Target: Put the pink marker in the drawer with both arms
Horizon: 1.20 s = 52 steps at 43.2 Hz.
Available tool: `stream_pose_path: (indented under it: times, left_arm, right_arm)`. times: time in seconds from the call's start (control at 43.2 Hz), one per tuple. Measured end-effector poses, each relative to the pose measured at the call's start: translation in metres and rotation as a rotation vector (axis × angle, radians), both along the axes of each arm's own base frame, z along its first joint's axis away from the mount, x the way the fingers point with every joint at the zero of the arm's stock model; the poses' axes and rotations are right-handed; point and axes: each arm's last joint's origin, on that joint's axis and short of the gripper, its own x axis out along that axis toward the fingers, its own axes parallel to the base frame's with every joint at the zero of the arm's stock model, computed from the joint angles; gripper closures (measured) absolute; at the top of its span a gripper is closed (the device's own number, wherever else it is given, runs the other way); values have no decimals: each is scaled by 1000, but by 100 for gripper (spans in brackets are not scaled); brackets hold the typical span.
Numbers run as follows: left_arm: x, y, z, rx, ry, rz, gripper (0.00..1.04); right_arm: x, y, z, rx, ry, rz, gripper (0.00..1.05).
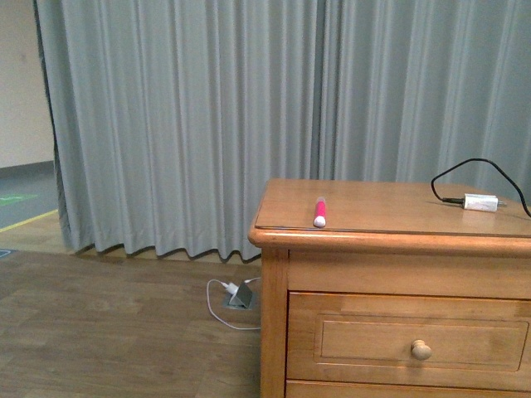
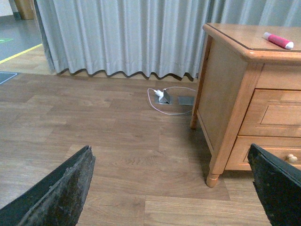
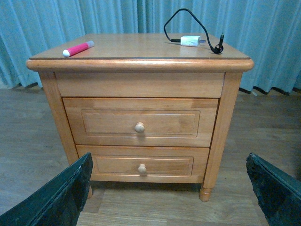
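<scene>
1. Grey curtain [image 1: 182, 124] across the back, wood floor [image 1: 108, 332], and the honey-brown nightstand [image 1: 382, 203] sits around 4 o'clock in my front view.
2. The pink marker [image 1: 319, 213] is lying on top near the front edge, white end toward me. That's roughly 11 o'clock from the knob [image 1: 421, 350]. The charger plug [image 1: 479, 201] is way off at its 3 o'clock.
3. The drawer [image 3: 178, 123] is shut, so I'd say nothing's been started yet.
4. Left gripper [image 2: 169, 149] and right gripper [image 3: 168, 157] are both spread wide and empty, hanging low and well short of the furniture.
5. My plan: the right wrist cam looks squarely at the front, so that arm takes the knob. Pinch it centred and pull straight back, and don't grab the lower drawer [image 3: 117, 165] by mistake.
6. Left arm gets the marker. It looks round, so I'd close across the barrel mid-length or it'll probably roll off the edge.
</scene>
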Motion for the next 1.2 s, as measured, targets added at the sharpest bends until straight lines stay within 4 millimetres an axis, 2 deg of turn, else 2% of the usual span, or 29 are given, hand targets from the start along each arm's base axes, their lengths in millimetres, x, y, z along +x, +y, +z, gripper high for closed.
stream_pose_path:
  times: [1.042,1.205]
  left_arm:
    - [0,0,0,0,0,0,6]
    - [0,0,0,0,0,0,6]
  right_arm:
    - [0,0,0,0,0,0,8]
    - [9,0,0,112,383,-33,8]
